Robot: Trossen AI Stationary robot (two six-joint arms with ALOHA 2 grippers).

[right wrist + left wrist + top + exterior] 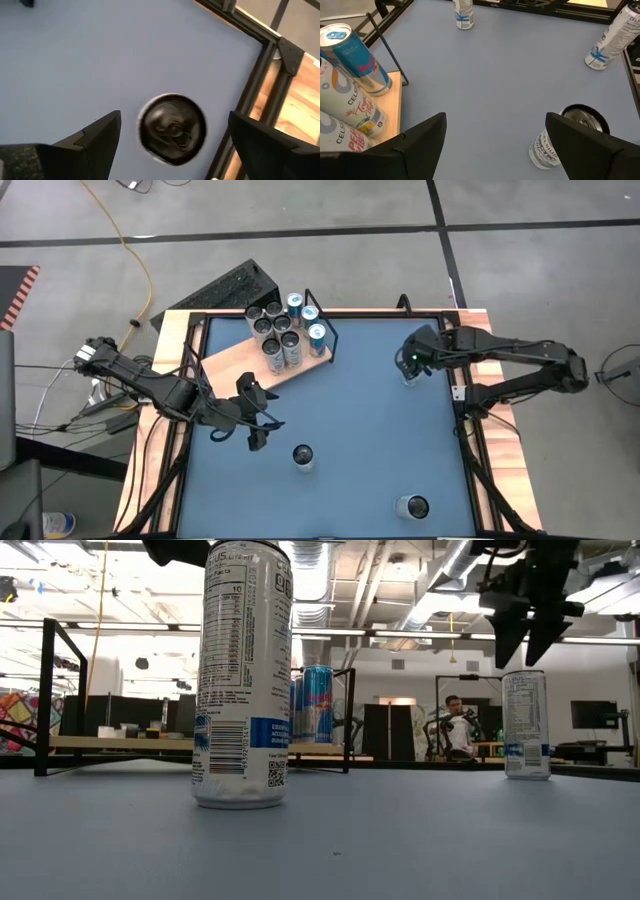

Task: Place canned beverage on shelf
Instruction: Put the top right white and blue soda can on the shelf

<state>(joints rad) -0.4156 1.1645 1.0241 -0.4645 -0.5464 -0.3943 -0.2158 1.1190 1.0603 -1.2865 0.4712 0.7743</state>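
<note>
The right hand is hanging right over a can that is standing near the right side of the blue desk. Its two fingers are spread wide, and it is holding nothing. In the right wrist view, the can's dark top is showing between the fingers, a little nearer one finger than the other.

The left hand is waiting over the desk, just beside the shelf. It is open wide too, and it is empty. A second can is standing close to it, and a third can is sitting near the front edge.

The shelf is the pale wood board lying at the back left of the desk. A bunch of cans is already standing on it, by its black wire frame.

To do this step well, I think the right hand should be lining up so the can is sitting right in the middle of its fingers. Then it should be going straight down, slowly, so no finger is bumping the top. It should be squeezing the can's sides gently, because tall cans tip over easily.
</note>
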